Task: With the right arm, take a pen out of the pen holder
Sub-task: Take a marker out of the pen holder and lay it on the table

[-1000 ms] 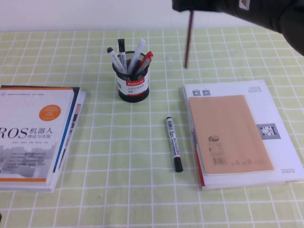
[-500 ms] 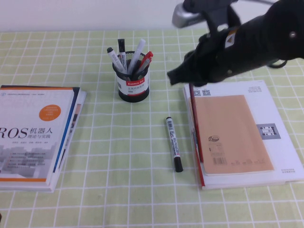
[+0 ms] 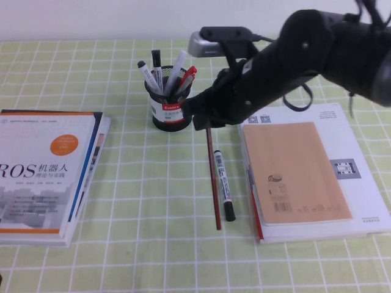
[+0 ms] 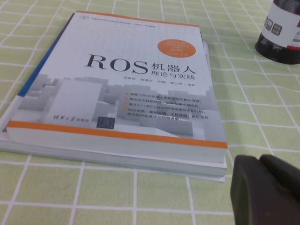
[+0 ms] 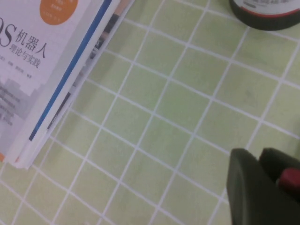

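Right gripper (image 3: 206, 121) is just right of the pen holder (image 3: 171, 107), level with its base, clamped shut on the top end of a thin dark-red pen (image 3: 214, 183). The pen is out of the holder. It runs from the gripper toward the near side of the table, away from the holder, slightly slanted. Can't tell if its lower tip touches the green checked cloth (image 3: 153, 244). A black marker (image 3: 224, 185) lies flat on the cloth just beside the red pen, on the side farther from the holder, roughly parallel to it. The holder is upright with several pens (image 3: 177, 67) sticking out of it. To the holder's right and nearer the camera, past the marker, a tan notebook (image 3: 296, 171) sits on a white book (image 3: 360, 146). To the holder's left and nearer, a ROS textbook (image 3: 43, 171) lies flat. Left gripper (image 4: 267, 192) is well away from the holder, low by the textbook's near corner. Its state I can't tell.
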Tool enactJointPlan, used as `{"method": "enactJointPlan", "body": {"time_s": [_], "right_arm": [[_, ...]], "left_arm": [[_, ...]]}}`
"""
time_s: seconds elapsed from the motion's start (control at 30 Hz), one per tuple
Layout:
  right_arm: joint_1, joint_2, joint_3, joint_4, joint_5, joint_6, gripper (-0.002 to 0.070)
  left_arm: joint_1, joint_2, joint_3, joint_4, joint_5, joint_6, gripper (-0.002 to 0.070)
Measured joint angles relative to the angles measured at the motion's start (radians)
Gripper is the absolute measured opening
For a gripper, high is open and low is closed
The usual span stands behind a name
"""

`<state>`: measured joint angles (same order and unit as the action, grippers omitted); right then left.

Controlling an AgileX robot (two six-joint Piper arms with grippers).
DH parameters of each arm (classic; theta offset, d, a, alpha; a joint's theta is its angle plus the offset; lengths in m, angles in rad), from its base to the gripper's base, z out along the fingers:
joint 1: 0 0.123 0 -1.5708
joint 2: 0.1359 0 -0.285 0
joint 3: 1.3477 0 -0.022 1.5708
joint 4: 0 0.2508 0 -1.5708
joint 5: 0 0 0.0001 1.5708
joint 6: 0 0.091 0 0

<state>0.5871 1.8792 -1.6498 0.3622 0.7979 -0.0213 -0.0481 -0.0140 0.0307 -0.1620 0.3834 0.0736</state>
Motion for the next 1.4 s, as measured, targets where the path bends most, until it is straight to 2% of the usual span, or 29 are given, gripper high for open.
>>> {"method": "enactJointPlan", "body": {"time_s": [0.37, 0.97, 1.1, 1.3, 1.4], "right_arm": [[-0.032, 0.237, -0.223, 0.035, 0.106, 0.012, -0.0001], [-0.058, 0.379, -0.239, 0.069, 0.007, 0.027, 0.0003], [-0.058, 0.388, -0.239, 0.067, -0.009, 0.021, 0.0067], [-0.058, 0.388, -0.239, 0.065, -0.020, 0.008, 0.0273], [-0.058, 0.388, -0.239, 0.053, -0.020, 0.008, 0.0320]], "left_arm": [[0.000, 0.000, 0.000, 0.000, 0.000, 0.000, -0.0008], [0.000, 0.000, 0.000, 0.000, 0.000, 0.000, -0.0008], [0.000, 0.000, 0.000, 0.000, 0.000, 0.000, -0.0008], [0.000, 0.000, 0.000, 0.000, 0.000, 0.000, -0.0008], [0.000, 0.000, 0.000, 0.000, 0.000, 0.000, -0.0008]]}}
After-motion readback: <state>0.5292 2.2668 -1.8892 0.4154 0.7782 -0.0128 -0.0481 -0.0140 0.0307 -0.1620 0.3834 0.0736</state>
